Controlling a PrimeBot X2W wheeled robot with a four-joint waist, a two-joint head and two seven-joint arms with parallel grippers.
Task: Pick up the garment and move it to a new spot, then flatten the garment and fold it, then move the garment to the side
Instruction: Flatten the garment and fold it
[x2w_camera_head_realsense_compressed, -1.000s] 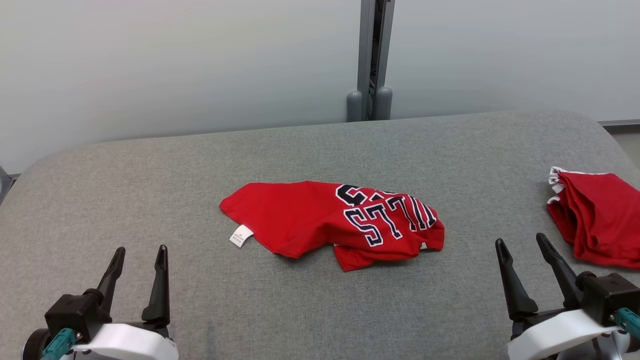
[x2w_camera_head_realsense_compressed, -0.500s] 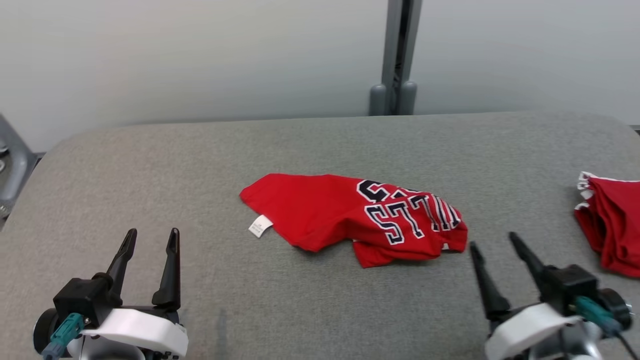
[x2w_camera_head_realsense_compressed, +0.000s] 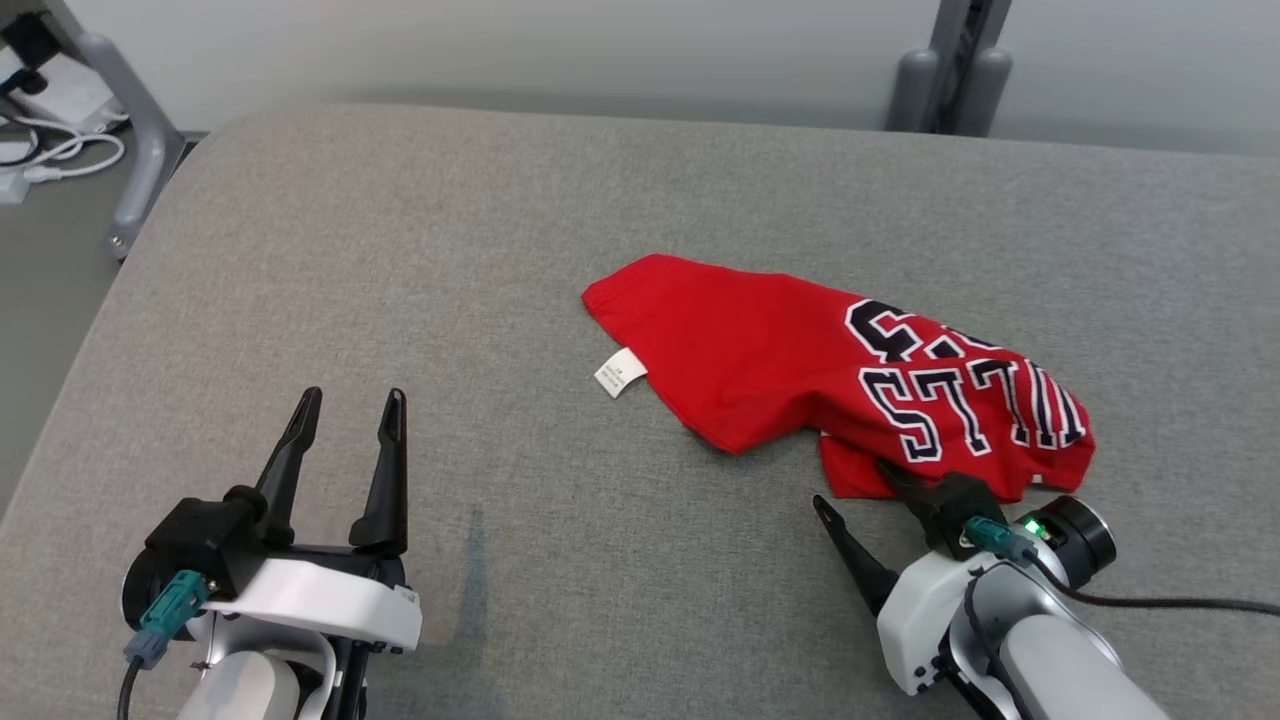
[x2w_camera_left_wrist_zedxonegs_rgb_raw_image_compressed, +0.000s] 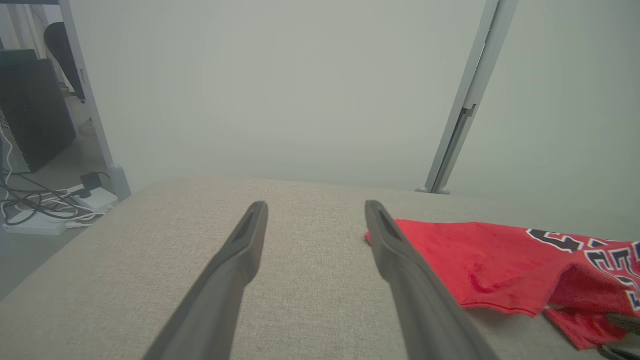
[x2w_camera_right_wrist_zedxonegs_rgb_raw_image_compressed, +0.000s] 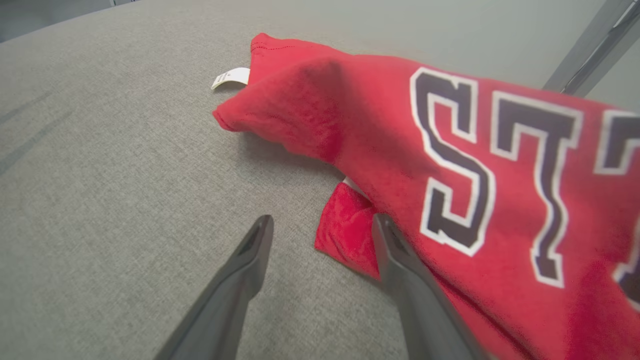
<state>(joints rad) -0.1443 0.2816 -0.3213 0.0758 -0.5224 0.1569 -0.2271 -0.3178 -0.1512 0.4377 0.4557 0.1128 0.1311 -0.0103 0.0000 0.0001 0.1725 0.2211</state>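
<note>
Garment (x2w_camera_head_realsense_compressed: 760, 350), red with dark block lettering, lies crumpled on the grey padded surface (x2w_camera_head_realsense_compressed: 400, 220), white tag (x2w_camera_head_realsense_compressed: 620, 372) poking out at its left edge. My right gripper (x2w_camera_head_realsense_compressed: 850, 482) stands wide at the near hem, one finger over red cloth, the other over bare grey, gripping nothing. My left gripper (x2w_camera_head_realsense_compressed: 354, 393) hangs wide too, well apart from it, empty.

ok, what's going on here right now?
A crumpled red garment with block lettering lies on the grey padded table. The robot's right hand is open at the garment's near edge, with nothing gripped yet. The left hand is open too, off to the side and clear of the cloth.
</note>
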